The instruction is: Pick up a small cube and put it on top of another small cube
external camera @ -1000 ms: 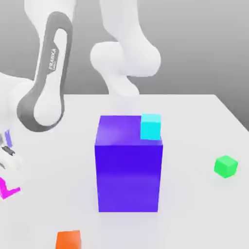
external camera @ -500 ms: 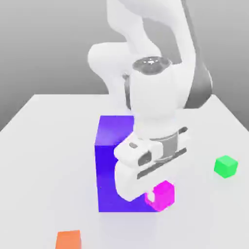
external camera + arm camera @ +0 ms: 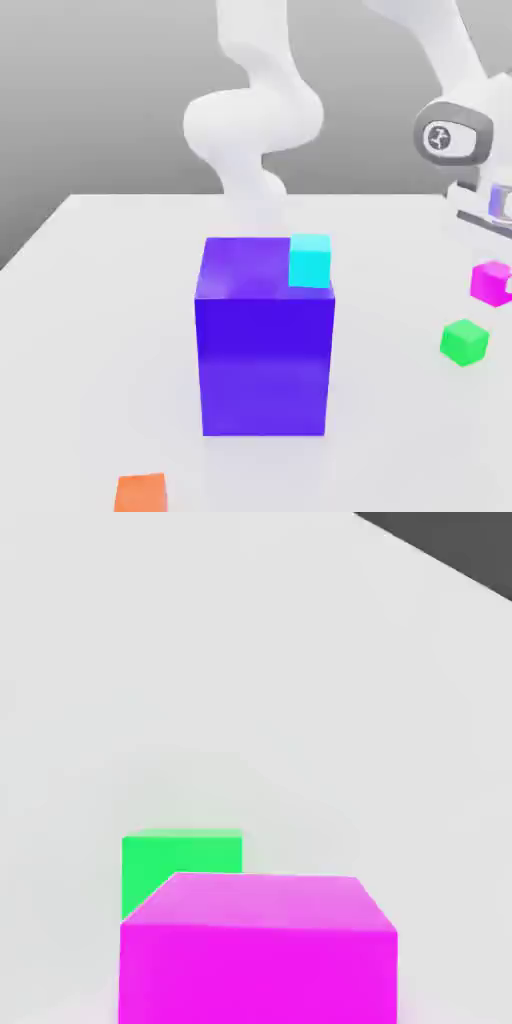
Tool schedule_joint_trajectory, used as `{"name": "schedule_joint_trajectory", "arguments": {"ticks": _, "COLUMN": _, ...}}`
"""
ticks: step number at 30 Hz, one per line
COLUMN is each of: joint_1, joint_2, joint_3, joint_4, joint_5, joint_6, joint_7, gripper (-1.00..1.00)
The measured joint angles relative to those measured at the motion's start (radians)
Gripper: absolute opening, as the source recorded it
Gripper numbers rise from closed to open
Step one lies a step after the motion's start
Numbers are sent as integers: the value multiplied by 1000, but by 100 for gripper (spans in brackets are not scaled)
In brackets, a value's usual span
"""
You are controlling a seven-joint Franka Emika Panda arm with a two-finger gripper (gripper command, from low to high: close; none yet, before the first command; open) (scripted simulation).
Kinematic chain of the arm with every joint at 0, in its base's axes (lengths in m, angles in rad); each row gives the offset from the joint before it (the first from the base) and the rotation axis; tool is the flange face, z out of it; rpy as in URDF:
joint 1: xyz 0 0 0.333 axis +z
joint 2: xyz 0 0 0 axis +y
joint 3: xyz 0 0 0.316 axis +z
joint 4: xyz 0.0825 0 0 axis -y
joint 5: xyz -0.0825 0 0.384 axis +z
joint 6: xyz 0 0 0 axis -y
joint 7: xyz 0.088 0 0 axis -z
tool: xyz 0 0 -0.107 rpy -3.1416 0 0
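The magenta cube point(image 3: 492, 282) hangs above the counter point(image 3: 100, 300) at the exterior view's right edge, apparently pinched between the closed fingers, just above the green cube point(image 3: 465, 342). A cyan cube point(image 3: 310, 261) sits on the blue-violet block point(image 3: 265, 350).

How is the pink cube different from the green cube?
The pink cube is magenta and up in the air under the robot's hand; the green cube is green and sits on the table. The pink one is higher. Both are small, plain cubes of about the same size.

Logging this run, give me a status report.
End effector shut on magenta cube. Cube airborne, above green cube. Nothing between them.
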Motion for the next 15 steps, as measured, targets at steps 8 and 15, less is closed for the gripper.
{"name": "schedule_joint_trajectory", "arguments": {"ticks": 8, "joint_1": -15, "joint_2": 119, "joint_3": -21, "joint_4": 5, "joint_5": -159, "joint_6": 98, "joint_7": 108, "gripper": -100}}
{"name": "schedule_joint_trajectory", "arguments": {"ticks": 15, "joint_1": 25, "joint_2": 231, "joint_3": -88, "joint_4": 6, "joint_5": -307, "joint_6": 191, "joint_7": 213, "gripper": 100}}
